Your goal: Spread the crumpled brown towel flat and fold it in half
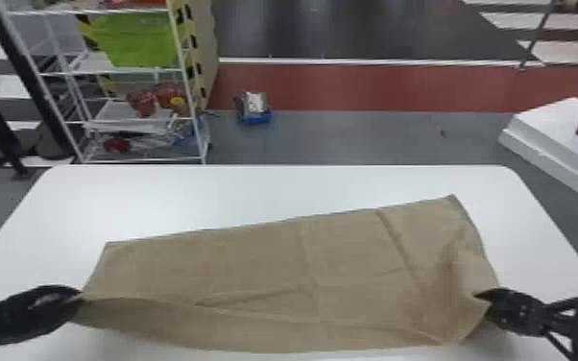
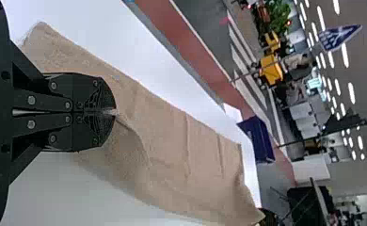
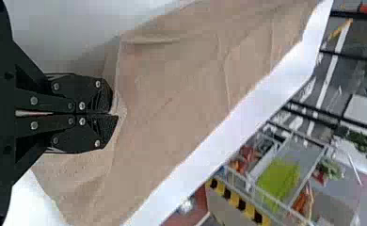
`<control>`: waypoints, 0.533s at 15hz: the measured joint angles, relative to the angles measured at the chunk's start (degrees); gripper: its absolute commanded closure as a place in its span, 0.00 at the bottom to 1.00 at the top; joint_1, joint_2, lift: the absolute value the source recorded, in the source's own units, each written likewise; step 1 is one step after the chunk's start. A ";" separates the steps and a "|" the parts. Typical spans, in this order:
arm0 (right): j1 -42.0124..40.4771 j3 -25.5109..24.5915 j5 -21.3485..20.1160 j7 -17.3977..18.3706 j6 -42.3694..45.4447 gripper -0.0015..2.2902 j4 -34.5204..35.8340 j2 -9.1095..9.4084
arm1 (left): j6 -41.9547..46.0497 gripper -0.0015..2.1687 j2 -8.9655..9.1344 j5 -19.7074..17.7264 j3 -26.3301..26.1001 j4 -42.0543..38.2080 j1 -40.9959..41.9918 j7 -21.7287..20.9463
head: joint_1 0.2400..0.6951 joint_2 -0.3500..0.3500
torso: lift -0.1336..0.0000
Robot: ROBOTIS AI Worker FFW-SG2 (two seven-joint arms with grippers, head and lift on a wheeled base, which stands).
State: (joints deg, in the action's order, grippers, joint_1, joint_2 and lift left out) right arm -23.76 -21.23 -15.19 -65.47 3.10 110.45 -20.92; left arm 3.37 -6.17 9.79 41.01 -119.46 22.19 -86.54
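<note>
Two end effectors (image 1: 80,296) pinching one brown towel (image 1: 254,269), one table (image 1: 158,197)

The surface (image 1: 182,197) is free beyond the towel (image 1: 264,269), in a strip narrowing rightward. The left claw (image 1: 79,296) and right claw (image 1: 483,294) obstruct the towel's near corners; a wire rack (image 1: 187,86) stands past the far edge, leftward.

Creased matt brown cloth (image 1: 264,269); smooth, glossy white tabletop (image 1: 182,197).
</note>
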 measured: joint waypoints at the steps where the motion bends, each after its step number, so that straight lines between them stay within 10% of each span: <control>1: -0.89 0.59 -1.14 -1.87 0.47 0.73 0.42 -0.28 | 3.11 0.80 -0.16 0.04 1.22 1.15 0.92 -1.05 | 1.00 0.61 | 0.08; 8: -2.99 1.21 -5.64 -7.45 2.03 0.73 2.24 -1.67 | 21.00 0.79 -0.75 6.23 3.24 7.29 4.73 -0.28 | 1.00 0.70 | 0.08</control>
State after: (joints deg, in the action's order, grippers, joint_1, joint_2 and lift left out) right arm -26.75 -20.02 -20.83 -72.92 5.13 112.69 -22.59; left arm 24.36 -6.91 16.02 44.25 -112.17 26.92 -86.82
